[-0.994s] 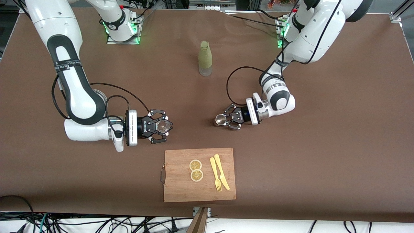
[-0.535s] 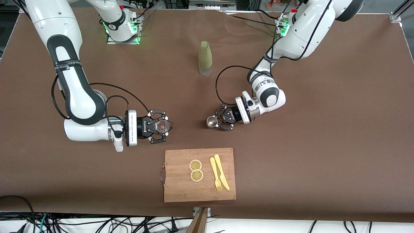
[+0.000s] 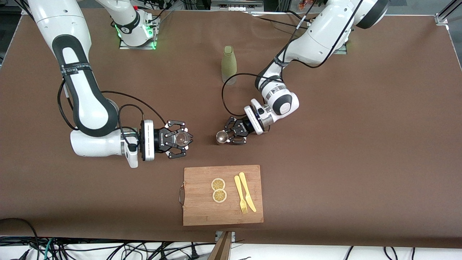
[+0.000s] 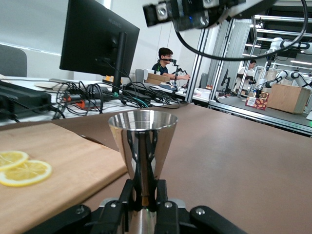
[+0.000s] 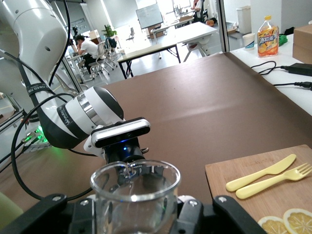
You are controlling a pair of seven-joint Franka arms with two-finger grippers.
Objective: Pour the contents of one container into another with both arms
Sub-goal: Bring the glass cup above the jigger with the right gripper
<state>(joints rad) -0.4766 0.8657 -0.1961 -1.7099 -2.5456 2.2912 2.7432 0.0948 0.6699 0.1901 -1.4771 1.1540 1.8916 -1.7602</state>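
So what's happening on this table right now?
Each arm holds one container. The left hand is shut on the metal jigger, upright and short of the glass. The right hand is shut on the small glass. Nothing is being poured yet. A cutting board with lemon slices lies nearer the camera.

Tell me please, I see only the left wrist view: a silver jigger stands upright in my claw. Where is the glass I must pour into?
Observer: The glass tumbler is held in the right claw, over the table toward the right arm's end.
Operator: Is my jigger close to it?
Observer: Not touching. The jigger in the left claw is apart from the tumbler, with bare table under the gap.
Operator: Is the glass upright?
Observer: Yes, in the right wrist view the tumbler stands upright, and it looks empty.
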